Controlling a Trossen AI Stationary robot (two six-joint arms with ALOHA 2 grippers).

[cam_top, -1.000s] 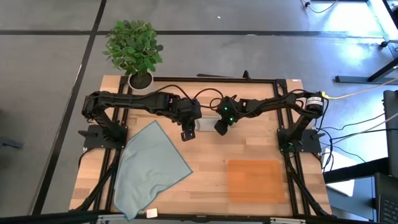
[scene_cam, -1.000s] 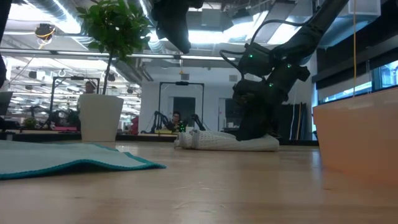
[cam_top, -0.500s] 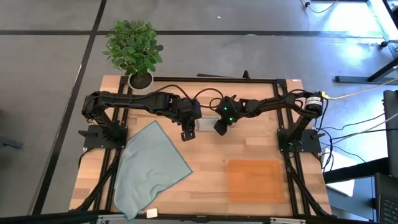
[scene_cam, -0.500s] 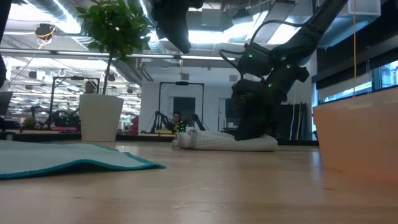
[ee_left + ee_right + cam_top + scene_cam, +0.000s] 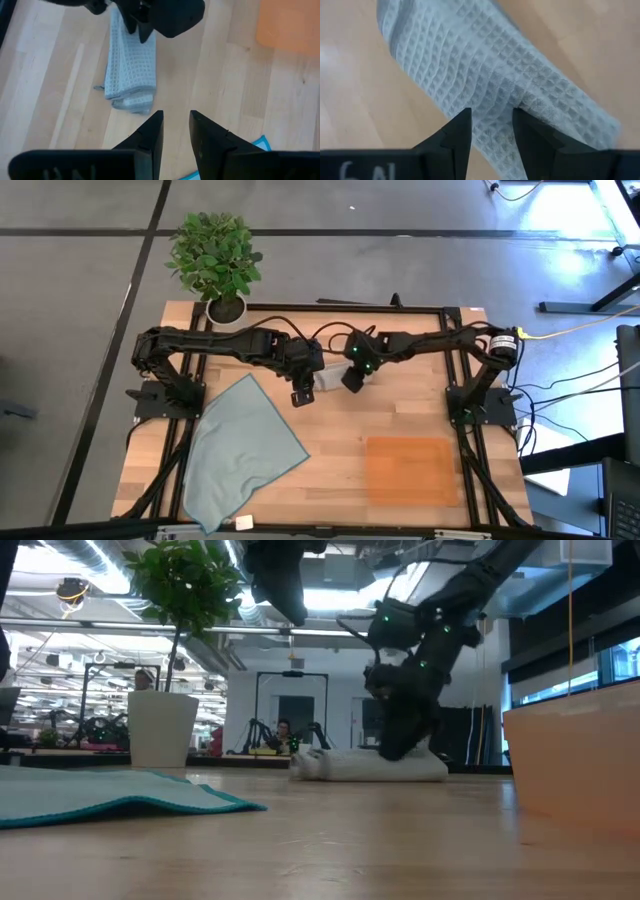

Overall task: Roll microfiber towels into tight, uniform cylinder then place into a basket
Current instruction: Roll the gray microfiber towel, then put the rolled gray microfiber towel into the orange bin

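Note:
A light grey waffle-weave microfiber towel (image 5: pixel 327 380) lies rolled up on the table at centre back, also seen in the low view (image 5: pixel 365 765) and the left wrist view (image 5: pixel 130 75). My right gripper (image 5: pixel 350 383) is shut on it from above. My left gripper (image 5: pixel 300 397) hangs open above the table just left of the roll, with nothing between its fingers (image 5: pixel 176 130). A pale blue-grey towel (image 5: pixel 240 450) lies spread flat at the near left. The orange basket (image 5: pixel 410 470) stands at the near right. My right gripper pinches the upper side of the roll (image 5: pixel 517 107) between its two fingers, toward the roll's right end. The cloth puckers between the fingers. They slant down onto it from the table's right side. The roll's underside (image 5: pixel 340 775) rests on the table.
A potted plant (image 5: pixel 215 260) in a white pot (image 5: pixel 160 730) stands at the far left corner. A black frame (image 5: pixel 330 308) runs round the table's edges. Bare wood lies between the roll and the basket.
My right gripper has risen a little and tipped, still shut on the roll. The roll stays on the table; its left end has drawn slightly toward the gripper.

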